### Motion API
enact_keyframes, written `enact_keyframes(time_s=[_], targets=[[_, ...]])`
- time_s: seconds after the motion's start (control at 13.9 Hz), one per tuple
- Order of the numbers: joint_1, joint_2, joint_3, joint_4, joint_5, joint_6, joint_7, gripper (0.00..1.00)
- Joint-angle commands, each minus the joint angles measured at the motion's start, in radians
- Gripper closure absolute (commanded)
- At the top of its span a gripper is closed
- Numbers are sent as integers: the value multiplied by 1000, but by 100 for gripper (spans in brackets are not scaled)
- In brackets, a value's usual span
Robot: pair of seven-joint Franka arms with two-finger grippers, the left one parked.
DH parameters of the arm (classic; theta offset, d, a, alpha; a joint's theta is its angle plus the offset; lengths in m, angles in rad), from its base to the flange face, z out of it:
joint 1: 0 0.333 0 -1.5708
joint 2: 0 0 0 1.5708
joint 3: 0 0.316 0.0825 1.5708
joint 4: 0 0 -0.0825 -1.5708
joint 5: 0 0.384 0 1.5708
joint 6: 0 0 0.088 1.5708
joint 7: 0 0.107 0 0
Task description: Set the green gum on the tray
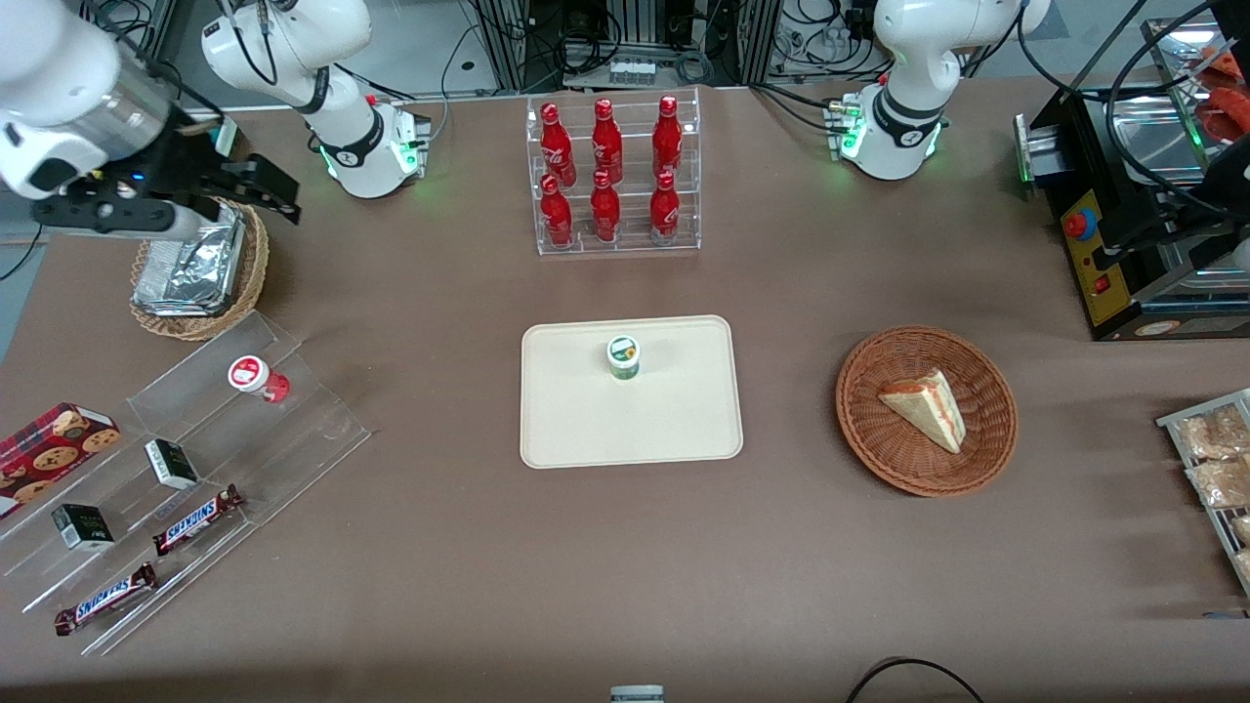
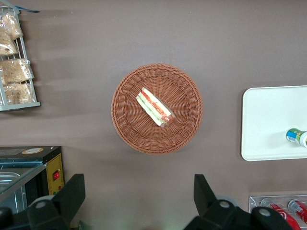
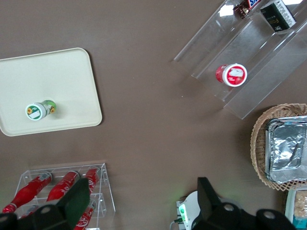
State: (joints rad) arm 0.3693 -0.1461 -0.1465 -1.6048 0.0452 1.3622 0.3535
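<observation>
The green gum [image 1: 623, 356] stands upright on the cream tray [image 1: 586, 430], in the part of the tray farther from the front camera. It also shows in the right wrist view [image 3: 38, 110] on the tray [image 3: 67, 81], and at the edge of the left wrist view [image 2: 297, 137]. My right gripper [image 1: 269, 190] is open and empty, raised high above the table at the working arm's end, over the wicker basket of foil. In the right wrist view the gripper [image 3: 144, 196] has its two fingers wide apart with nothing between them.
A red-bodied gum bottle [image 1: 256, 377] stands on the clear stepped shelf [image 1: 195, 469] with snack bars and boxes. A clear rack of red bottles [image 1: 610, 176] stands farther from the front camera than the tray. A wicker basket with a sandwich [image 1: 926, 410] sits toward the parked arm's end.
</observation>
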Motion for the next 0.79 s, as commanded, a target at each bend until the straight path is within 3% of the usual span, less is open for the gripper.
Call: enact_keyframes(time_s=[0.0,0.72], targets=[[-77,-19,50,23,-34,-26,-68,0],[-317,22,74,22,-30,58,-355,0]])
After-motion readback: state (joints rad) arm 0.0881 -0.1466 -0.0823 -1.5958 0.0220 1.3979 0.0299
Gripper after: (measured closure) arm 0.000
